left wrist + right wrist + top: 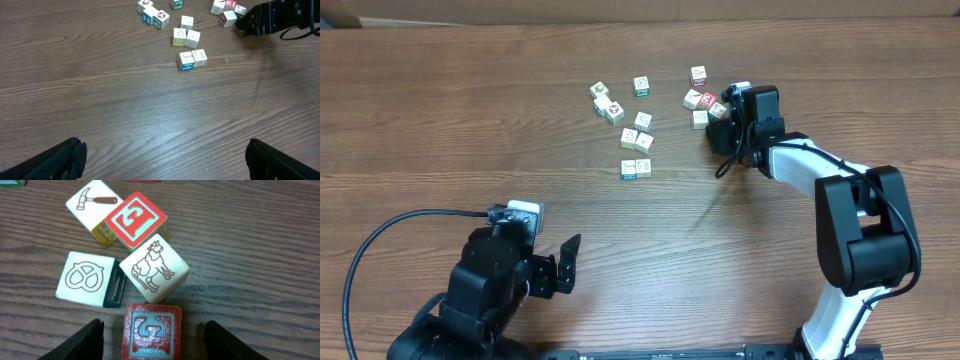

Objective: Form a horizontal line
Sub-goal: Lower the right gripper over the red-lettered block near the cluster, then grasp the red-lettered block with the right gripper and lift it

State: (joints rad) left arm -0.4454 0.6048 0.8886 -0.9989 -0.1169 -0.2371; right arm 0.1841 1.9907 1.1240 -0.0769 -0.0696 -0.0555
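Two cream cubes sit edge to edge as a short horizontal row (636, 168), also in the left wrist view (192, 59). Several loose cubes lie scattered behind it. At the right cluster, my right gripper (723, 114) is open, with one finger on each side of a red cube with a blue letter face (151, 331). The fingers (152, 332) stand apart from the cube's sides. Beyond it lie a cow cube (154, 269), a pretzel cube (86, 277), a red letter cube (135, 220) and a hammer cube (92, 202). My left gripper (558, 266) is open and empty at the front left (162, 160).
A loose group of cubes (610, 105) lies at the back centre, with another touching pair (636, 140) just behind the short row. The right arm's white links (820, 170) reach along the right side. A black cable (380, 245) curves at the front left.
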